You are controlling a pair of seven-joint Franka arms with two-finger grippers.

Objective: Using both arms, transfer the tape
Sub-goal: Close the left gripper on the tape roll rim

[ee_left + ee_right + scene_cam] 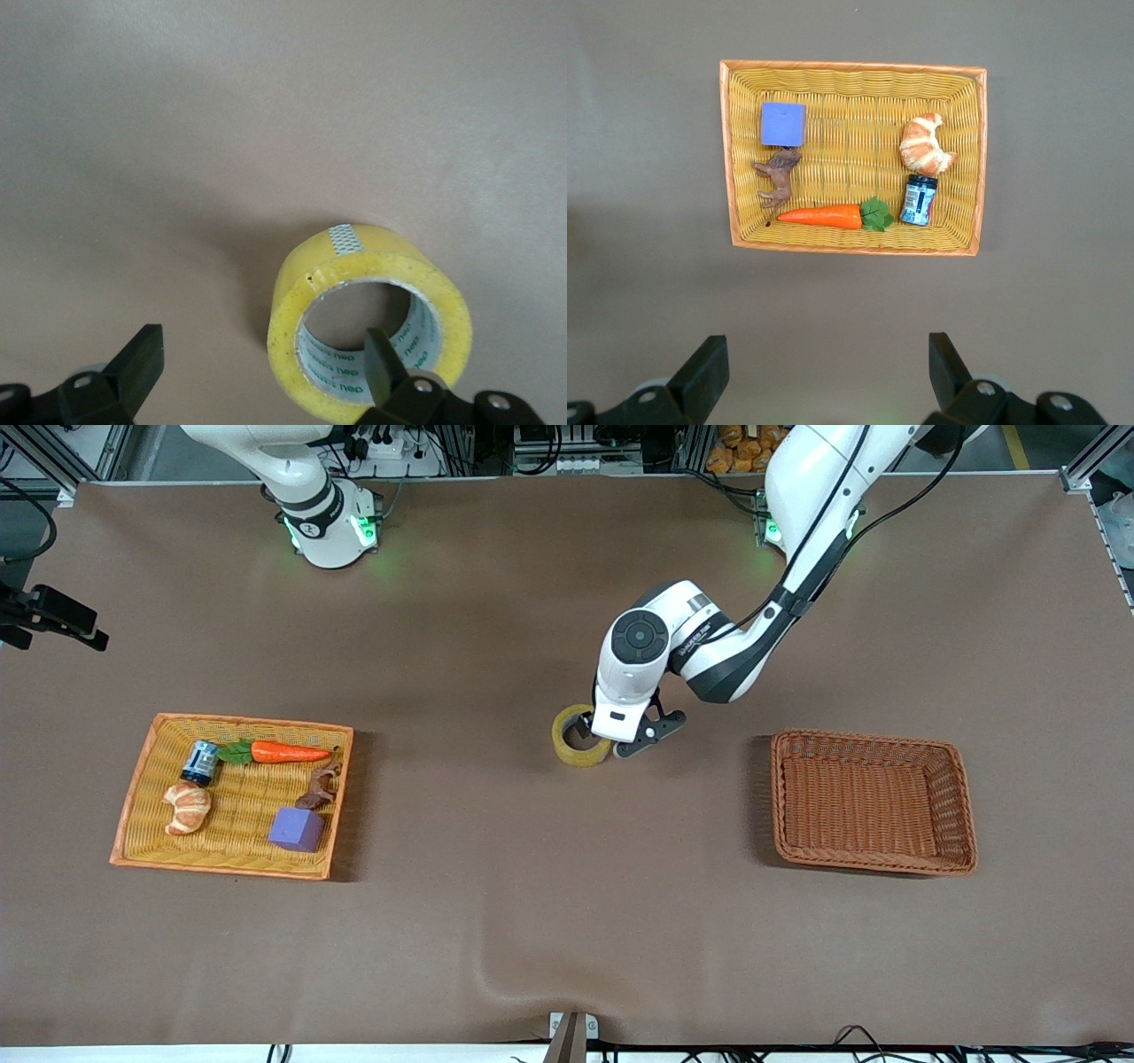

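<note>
Tape (pixel 580 735) sits on the bare brown table (pixel 496 921) near the middle, between the yellow wicker tray (pixel 142 797) and the brown wicker basket (pixel 873 802), lying flat with the core facing up. Left gripper (pixel 611 746) is down at the tape, fingers spread wide. In the left wrist view one fingertip (pixel 381 354) sits at the roll's opening (pixel 368 341), the other (pixel 137 359) well clear outside it. Not clamped on anything.

Right gripper (pixel 824 372) hangs high over the tray's end of the table, jaws wide, nothing in them; in the front view that arm's base and fingers show. The right arm waits.

Tray holds a croissant toy (pixel 188 808), a small blue jar (pixel 200 763), a toy carrot (pixel 283 753), a brown animal figure (pixel 321 786) and a purple block (pixel 297 829). The brown basket has nothing in it.
</note>
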